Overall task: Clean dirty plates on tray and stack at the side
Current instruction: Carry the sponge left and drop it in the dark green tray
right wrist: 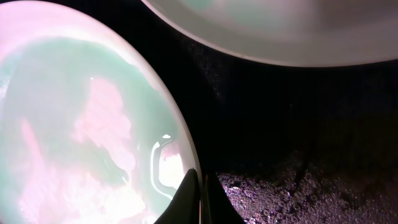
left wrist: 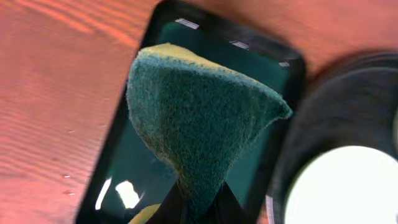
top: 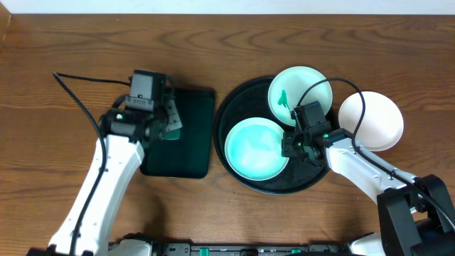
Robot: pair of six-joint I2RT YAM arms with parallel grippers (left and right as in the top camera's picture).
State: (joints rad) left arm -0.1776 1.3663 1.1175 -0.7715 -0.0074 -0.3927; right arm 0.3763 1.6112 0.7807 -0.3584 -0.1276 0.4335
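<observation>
Two plates (top: 257, 149) on tray (top: 242, 99), third plate (top: 371, 121) beside; sponge (left wrist: 199, 118) in left fingers (left wrist: 165, 213).

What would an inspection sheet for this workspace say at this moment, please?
Surface: wooden table, brown grain.
Job's things: black tray holds two plates. The far plate has a green smear, the near plate is mint. A third plate sits on the table right of the tray.
Also for the job: dark green rectangular tray.
Grippers: left gripper is shut on a green sponge above the green tray. Right gripper is at the near plate's rim, jaws nearly together, grip unclear.
Cables: left cable trails over the table. Right cable loops over the far plate.
Surroundings: pale strip beyond the table.
</observation>
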